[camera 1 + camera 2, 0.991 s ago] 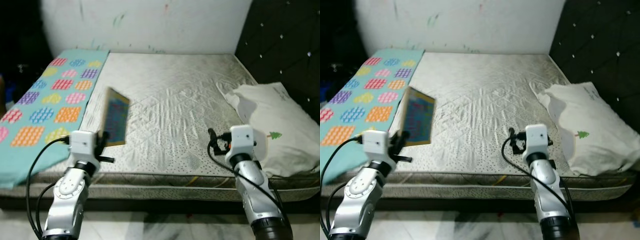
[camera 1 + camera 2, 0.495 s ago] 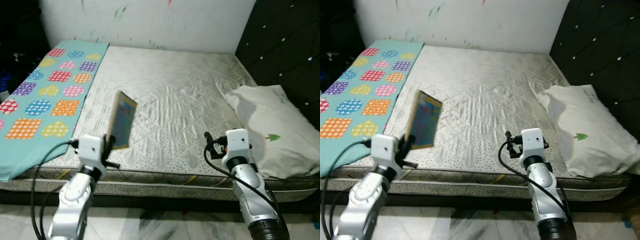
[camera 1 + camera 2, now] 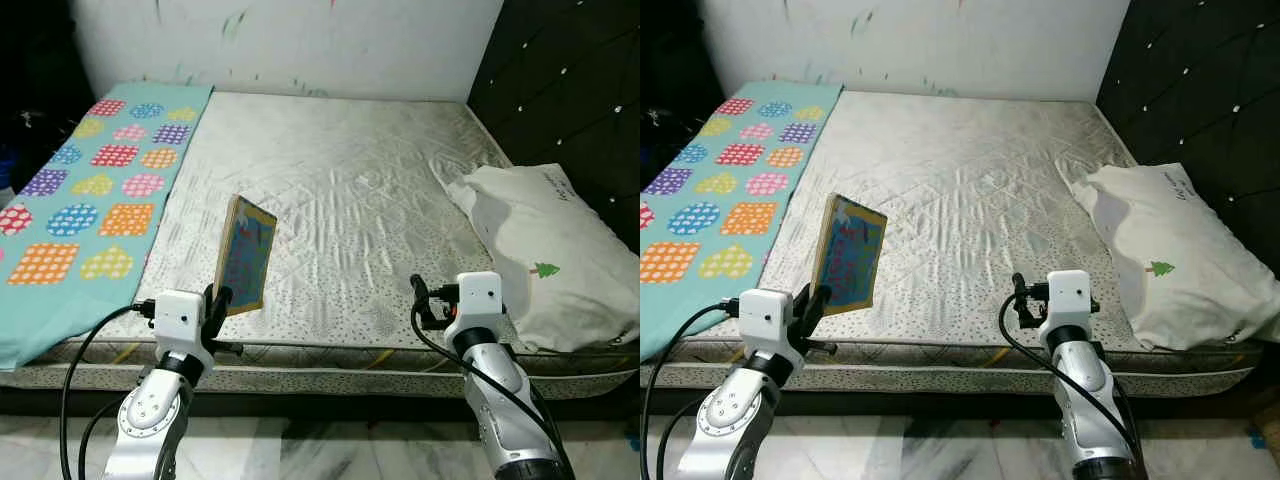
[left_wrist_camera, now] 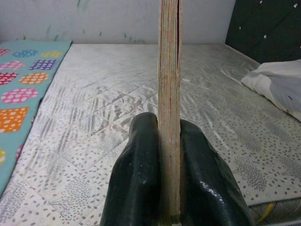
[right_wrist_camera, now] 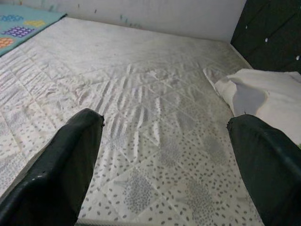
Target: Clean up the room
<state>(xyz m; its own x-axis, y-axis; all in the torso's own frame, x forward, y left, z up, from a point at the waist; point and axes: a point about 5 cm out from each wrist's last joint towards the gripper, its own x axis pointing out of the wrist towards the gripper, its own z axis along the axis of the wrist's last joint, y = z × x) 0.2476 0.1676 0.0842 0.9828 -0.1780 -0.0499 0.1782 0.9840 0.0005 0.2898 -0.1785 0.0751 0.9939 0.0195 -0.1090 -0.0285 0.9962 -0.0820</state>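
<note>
The left claw (image 3: pixel 216 303) pinching the book (image 3: pixel 245 255) has kept its height, right claw (image 5: pixel 164 165) spread, so set-down seems not to have begun.

Bed and surroundings, seen from the foot end.
Bed (image 3: pixel 350 200) has a grey-white quilted mattress cover with a dotted pattern. Teal blanket (image 3: pixel 90 190) with coloured hearts and squares lies along its left side, draping over the near left edge. White pillow (image 3: pixel 540 250) with a small green tree print sits at the right edge, against the dark tufted headboard (image 3: pixel 570 90). White wall (image 3: pixel 290 40) behind, with paint smudges. Marble-look floor (image 3: pixel 330 450) below.
</note>
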